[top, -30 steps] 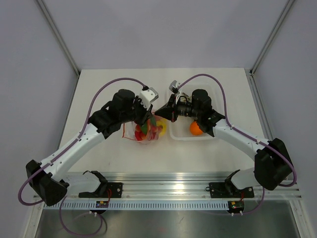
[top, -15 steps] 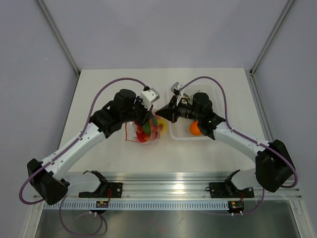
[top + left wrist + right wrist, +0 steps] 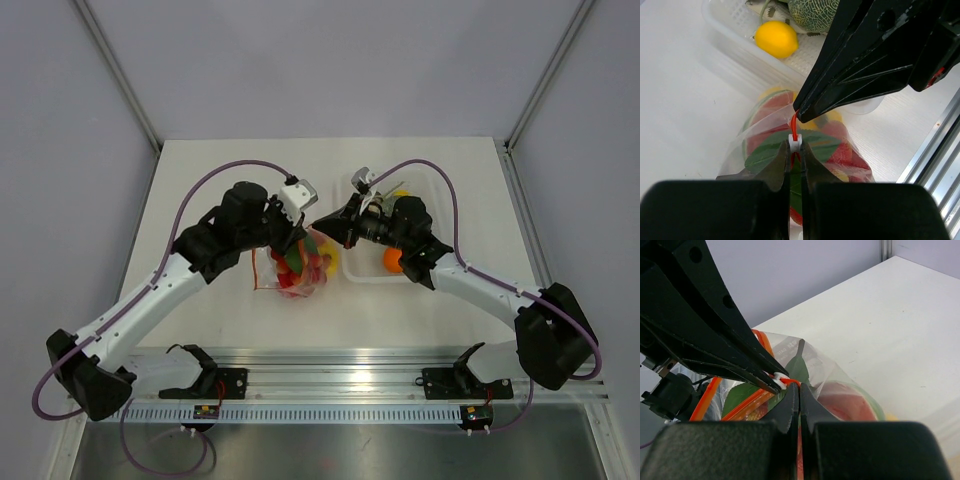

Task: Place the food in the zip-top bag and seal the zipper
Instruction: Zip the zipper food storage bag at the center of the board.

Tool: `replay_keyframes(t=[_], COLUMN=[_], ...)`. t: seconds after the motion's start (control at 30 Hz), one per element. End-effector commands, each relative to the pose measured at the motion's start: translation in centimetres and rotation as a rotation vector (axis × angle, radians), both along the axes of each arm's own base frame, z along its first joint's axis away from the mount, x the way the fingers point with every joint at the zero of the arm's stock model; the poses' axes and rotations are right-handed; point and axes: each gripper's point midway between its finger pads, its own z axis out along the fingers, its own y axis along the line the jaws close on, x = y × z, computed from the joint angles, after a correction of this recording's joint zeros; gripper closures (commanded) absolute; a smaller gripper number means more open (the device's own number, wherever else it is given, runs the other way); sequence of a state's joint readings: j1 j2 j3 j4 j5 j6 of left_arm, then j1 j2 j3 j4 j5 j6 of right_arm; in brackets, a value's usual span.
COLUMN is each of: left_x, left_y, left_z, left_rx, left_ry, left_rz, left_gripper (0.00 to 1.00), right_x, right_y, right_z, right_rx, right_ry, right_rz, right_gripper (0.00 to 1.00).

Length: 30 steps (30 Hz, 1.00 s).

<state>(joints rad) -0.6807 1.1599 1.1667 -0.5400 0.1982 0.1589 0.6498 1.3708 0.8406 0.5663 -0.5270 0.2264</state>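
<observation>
The zip-top bag (image 3: 294,270) stands on the table between the arms, filled with food: red, green and yellow pieces (image 3: 840,150). My left gripper (image 3: 795,146) is shut on the white slider of the red-orange zipper (image 3: 794,125). My right gripper (image 3: 799,389) is shut on the bag's top edge at the end of the zipper strip (image 3: 740,405), tip to tip with the left fingers (image 3: 760,377). In the top view both grippers, left (image 3: 305,233) and right (image 3: 323,228), meet above the bag.
A white tray (image 3: 362,276) lies right of the bag, holding an orange (image 3: 393,260). The left wrist view shows the tray's wall (image 3: 730,37), a lemon (image 3: 776,38) and a netted melon (image 3: 812,10). A metal rail (image 3: 340,375) runs along the near edge.
The bag has kept much the same size and shape and sits in about the same place. The left gripper has closed and the right has stayed shut at its mouth, close together. The right wrist has shifted a little right.
</observation>
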Motion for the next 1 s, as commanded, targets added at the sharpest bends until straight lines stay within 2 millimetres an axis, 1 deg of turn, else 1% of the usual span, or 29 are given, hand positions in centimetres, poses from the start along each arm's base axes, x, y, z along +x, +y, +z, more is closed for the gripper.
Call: replay_keyframes(t=[0.0, 0.07, 0.1, 0.17, 0.2, 0.3, 0.37, 0.5, 0.57, 0.63, 0.7, 0.73, 0.77, 0.8, 0.83, 0.87, 0.9, 0.93, 0.97], left_x=[-2.4, -2.5, -2.6, -2.6, -2.5, -2.8, -2.9, -3.2, -3.3, -3.4, -3.5, -3.5, -3.5, -3.6, -3.6, -3.6, -3.7, -3.7, -3.7], left_y=[1.5, 2.1, 2.2, 2.8, 3.0, 3.3, 3.7, 4.1, 3.9, 3.6, 3.4, 3.2, 3.1, 3.0, 2.9, 2.7, 2.6, 2.5, 2.4], left_z=[-1.0, -1.1, -1.4, -1.4, -1.8, -1.7, -2.3, -2.4, -2.3, -2.2, -1.9, -2.0, -1.9, -1.7, -1.7, -1.4, -1.2, -1.1, -0.9], left_rx=[0.044, 0.050, 0.054, 0.055, 0.060, 0.049, 0.059, 0.048, 0.036, 0.025, 0.012, 0.011, 0.008, 0.003, 0.002, -0.004, -0.011, -0.016, -0.022], left_ry=[0.045, 0.037, 0.041, 0.034, 0.039, 0.033, 0.044, 0.046, 0.046, 0.053, 0.056, 0.060, 0.060, 0.063, 0.063, 0.059, 0.062, 0.059, 0.057], left_rz=[-0.031, -0.019, -0.013, 0.008, 0.017, 0.024, 0.033, 0.038, 0.027, 0.020, 0.008, 0.000, -0.004, -0.011, -0.016, -0.023, -0.037, -0.042, -0.051], left_gripper=[1.00, 1.00, 1.00, 1.00, 1.00, 1.00, 1.00, 1.00, 1.00, 1.00, 1.00, 1.00, 1.00, 1.00, 1.00, 1.00, 1.00, 1.00, 1.00], right_x=[3.5, 3.9, 4.0, 4.0, 4.1, 4.0, 4.0, 3.9, 3.6, 2.7, 2.0, 1.3, 1.1, 0.7, 0.7, 0.6, 0.3, 0.3, 0.1], right_y=[-2.6, -3.0, -3.1, -3.0, -2.9, -2.8, -2.8, -2.9, -2.6, -2.1, -1.7, -1.5, -1.4, -1.6, -1.9, -2.2, -2.6, -3.1, -3.5], right_z=[4.1, 4.2, 4.1, 4.1, 4.0, 4.1, 4.2, 4.2, 3.9, 3.5, 3.6, 2.4, 3.1, 1.7, 1.6, 2.5, 1.7, 1.7, 2.5], right_rx=[0.119, 0.132, 0.133, 0.143, 0.144, 0.154, 0.160, 0.153, 0.140, 0.111, 0.084, 0.021, 0.003, -0.059, -0.097, -0.110, -0.152, -0.186, -0.195], right_ry=[-0.092, -0.078, -0.071, -0.065, -0.062, -0.059, -0.058, -0.061, -0.059, -0.078, -0.090, -0.076, -0.092, -0.042, -0.067, -0.092, -0.074, -0.116, -0.148], right_rz=[-0.224, -0.259, -0.266, -0.262, -0.263, -0.254, -0.259, -0.259, -0.232, -0.169, -0.119, -0.076, -0.057, -0.044, -0.046, -0.051, -0.057, -0.062, -0.069], right_gripper=[1.00, 1.00, 1.00, 1.00, 1.00, 1.00, 1.00, 1.00, 1.00, 1.00, 1.00, 1.00, 0.99, 0.94, 0.86, 0.79, 0.73, 0.61, 0.56])
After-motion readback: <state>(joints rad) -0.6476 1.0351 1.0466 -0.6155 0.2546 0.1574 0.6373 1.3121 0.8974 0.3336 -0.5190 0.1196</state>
